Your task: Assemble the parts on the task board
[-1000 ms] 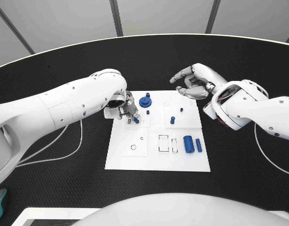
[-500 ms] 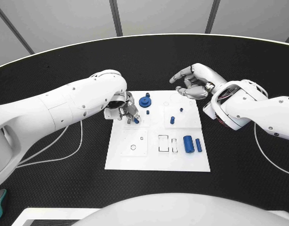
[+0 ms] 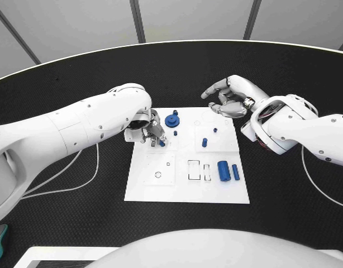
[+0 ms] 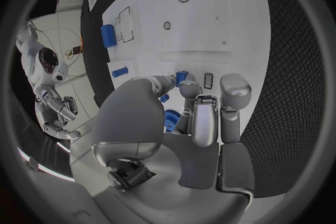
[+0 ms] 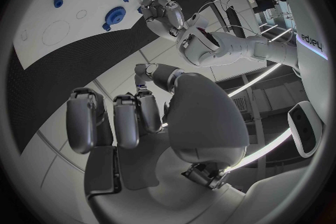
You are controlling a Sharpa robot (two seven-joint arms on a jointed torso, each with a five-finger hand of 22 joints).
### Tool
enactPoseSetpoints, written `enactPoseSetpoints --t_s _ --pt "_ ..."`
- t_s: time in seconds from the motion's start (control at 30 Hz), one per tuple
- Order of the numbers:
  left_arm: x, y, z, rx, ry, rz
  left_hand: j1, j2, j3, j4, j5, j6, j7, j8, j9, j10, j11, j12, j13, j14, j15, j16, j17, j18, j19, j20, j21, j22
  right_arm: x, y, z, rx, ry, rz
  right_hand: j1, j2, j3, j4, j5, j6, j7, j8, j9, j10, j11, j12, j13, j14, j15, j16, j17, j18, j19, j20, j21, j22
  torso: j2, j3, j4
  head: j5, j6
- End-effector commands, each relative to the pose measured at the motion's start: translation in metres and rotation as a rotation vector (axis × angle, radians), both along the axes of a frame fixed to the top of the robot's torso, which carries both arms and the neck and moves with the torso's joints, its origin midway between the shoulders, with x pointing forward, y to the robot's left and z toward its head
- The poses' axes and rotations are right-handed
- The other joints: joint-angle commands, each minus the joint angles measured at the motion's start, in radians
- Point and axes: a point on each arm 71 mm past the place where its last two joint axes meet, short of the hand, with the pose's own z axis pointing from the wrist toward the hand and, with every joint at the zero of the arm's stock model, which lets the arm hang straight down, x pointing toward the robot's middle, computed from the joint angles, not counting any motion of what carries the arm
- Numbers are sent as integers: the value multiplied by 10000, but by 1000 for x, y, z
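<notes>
white board (image 3: 186, 190) lies at centre of the black table (image 3: 58, 212). left hand (image 3: 149, 129) is over the board's 10 o'clock area, fingertips pinching a small blue peg (image 3: 161, 142). a blue gear (image 3: 172, 119) sits at the board's 12 o'clock; two blue cylinders (image 3: 229, 170) lie at 3 o'clock. right hand (image 3: 232, 97) hovers off the board's 1 o'clock corner, fingers curled, holding nothing.

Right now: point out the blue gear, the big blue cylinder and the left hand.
blue gear (image 3: 171, 120), head view, its top face.
big blue cylinder (image 3: 223, 170), head view, mid-body.
left hand (image 3: 149, 130), head view, its fingers.
</notes>
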Motion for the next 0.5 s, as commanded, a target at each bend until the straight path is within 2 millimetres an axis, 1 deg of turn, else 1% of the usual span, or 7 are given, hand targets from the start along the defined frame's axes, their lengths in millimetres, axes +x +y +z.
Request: enactPoseSetpoints --t_s 0.03,0.33,0.5 --pt "0 1 -1 289 32 149 109 27 1185 -1185 26 79 -86 33 -4 51 -8 25 -5 613 17 -21 963 -78 80 10 57 5 0 0 0 0 0 -2 -84 -21 -24 -41 21 91 6 -43 -15 -35 -6 -3 699 761 64 -60 1410 102 392 69 4 1429 3 -2 -6 -8 0" --pt "0 0 -4 424 -79 194 77 37 1207 -1181 26 83 -81 26 11 52 -5 14 -19 604 17 -36 928 -70 68 6 36 -31 0 0 0 1 2 -1 -84 -21 -24 -41 21 91 6 -43 -15 -35 -6 -3 699 761 64 -60 1410 102 392 69 4 1429 -7 0 -2 -34 0" --pt "2 2 -5 435 -165 326 -88 63 1216 -1070 24 60 -61 -19 47 10 16 -25 -79 594 33 -54 893 -60 35 4 -12 -98 0 0 0 2 2 -2 -78 -24 -26 -52 25 98 8 -57 -21 -40 -5 -9 692 760 65 -64 1403 106 388 71 -10 1422 -11 2 -1 -36 0"
